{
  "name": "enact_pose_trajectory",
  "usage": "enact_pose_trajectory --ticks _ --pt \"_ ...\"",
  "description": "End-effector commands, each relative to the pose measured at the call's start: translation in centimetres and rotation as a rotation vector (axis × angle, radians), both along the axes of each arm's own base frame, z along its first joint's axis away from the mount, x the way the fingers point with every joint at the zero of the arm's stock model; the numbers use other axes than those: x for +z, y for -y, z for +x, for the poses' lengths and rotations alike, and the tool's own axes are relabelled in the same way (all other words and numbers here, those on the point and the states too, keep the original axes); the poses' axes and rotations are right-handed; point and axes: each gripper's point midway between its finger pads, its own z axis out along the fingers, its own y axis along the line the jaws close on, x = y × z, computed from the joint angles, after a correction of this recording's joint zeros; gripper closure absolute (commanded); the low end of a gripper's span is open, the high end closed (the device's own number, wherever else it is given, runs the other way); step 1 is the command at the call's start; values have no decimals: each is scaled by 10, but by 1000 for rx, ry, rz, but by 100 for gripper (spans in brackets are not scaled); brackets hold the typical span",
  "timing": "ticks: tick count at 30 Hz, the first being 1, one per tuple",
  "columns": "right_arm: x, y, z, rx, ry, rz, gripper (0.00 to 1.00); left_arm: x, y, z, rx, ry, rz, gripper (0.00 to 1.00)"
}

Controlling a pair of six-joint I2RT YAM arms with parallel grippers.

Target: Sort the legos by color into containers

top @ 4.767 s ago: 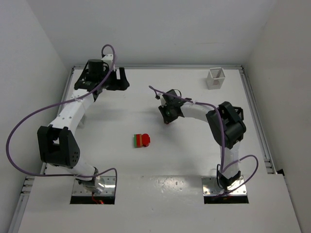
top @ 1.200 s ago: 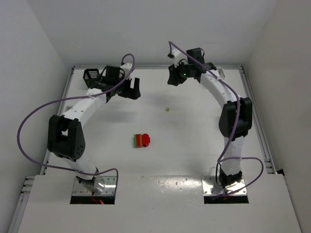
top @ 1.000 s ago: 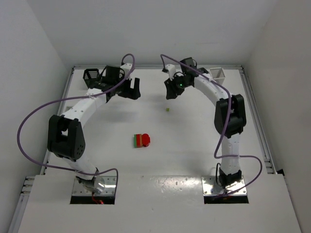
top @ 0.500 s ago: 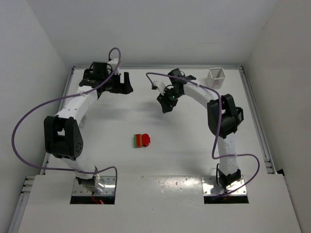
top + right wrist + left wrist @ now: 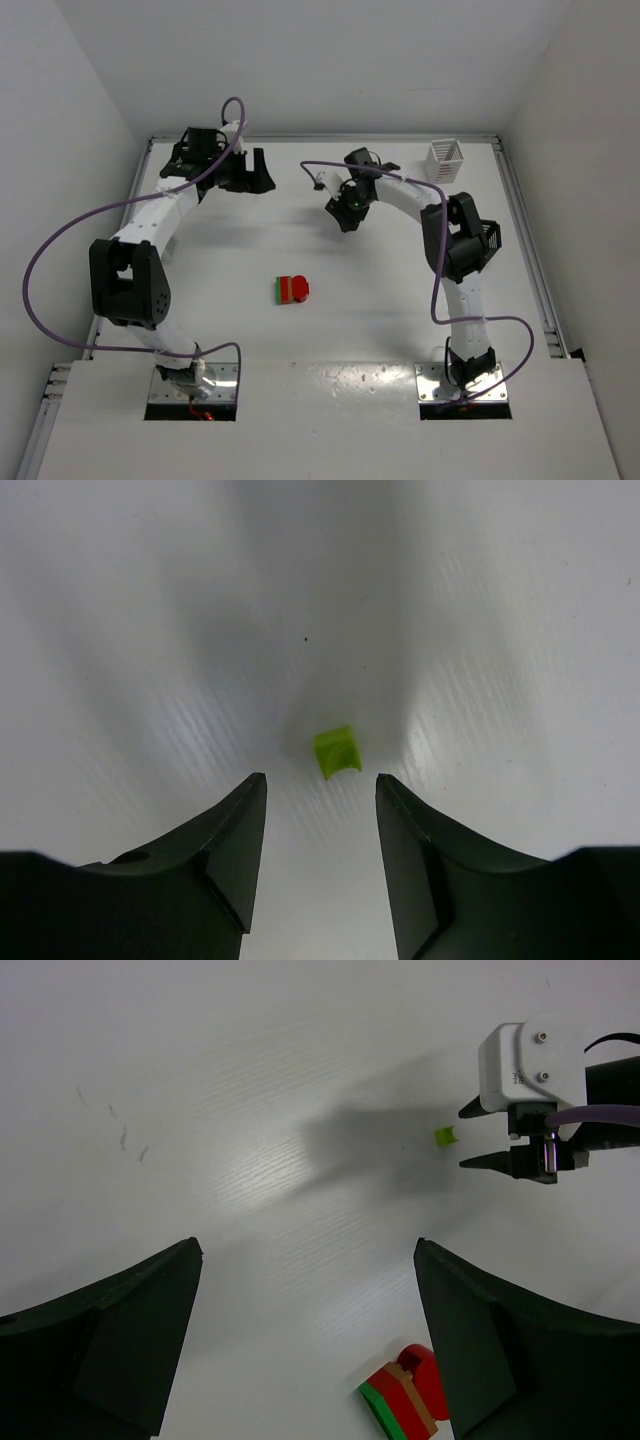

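Observation:
A tiny yellow-green lego (image 5: 336, 751) lies on the white table just ahead of my right gripper (image 5: 320, 778). That gripper is open and low over the piece, one finger to each side. The left wrist view shows the same piece (image 5: 445, 1136) next to the right gripper (image 5: 466, 1138). In the top view the right gripper (image 5: 345, 215) hides the piece. A red-and-green lego stack (image 5: 292, 289) lies mid-table and also shows in the left wrist view (image 5: 405, 1400). My left gripper (image 5: 255, 175) is open and empty, held high at the back left. A white basket (image 5: 445, 160) stands at the back right.
A black basket is partly visible behind the right arm; the left arm's wrist (image 5: 195, 150) covers the back left corner. Walls close the table at the back and on both sides.
My right gripper has moved over the tiny yellow-green piece. My left gripper has pulled back a little to the left.

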Motion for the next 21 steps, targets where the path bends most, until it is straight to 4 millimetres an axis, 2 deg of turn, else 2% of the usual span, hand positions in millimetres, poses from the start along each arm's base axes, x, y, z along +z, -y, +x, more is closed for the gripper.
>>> enact_pose_trajectory --ticks 1,10,13,15,17,21 --pt "1 -6 11 4 42 14 52 10 0 4 -7 17 -26 7" --pt "-10 -6 8 8 14 10 54 9 0 4 -12 22 -20 7" --pt "-12 -5 13 0 39 3 57 9 0 4 -12 22 -20 7" --pt "-20 -3 7 -8 20 -2 59 5 0 5 -12 12 -19 7" --pt "-18 -3 12 -20 37 1 62 5 0 5 -12 12 -19 7" --pt "-24 -5 8 -22 34 -6 65 5 0 5 -12 12 -19 7"
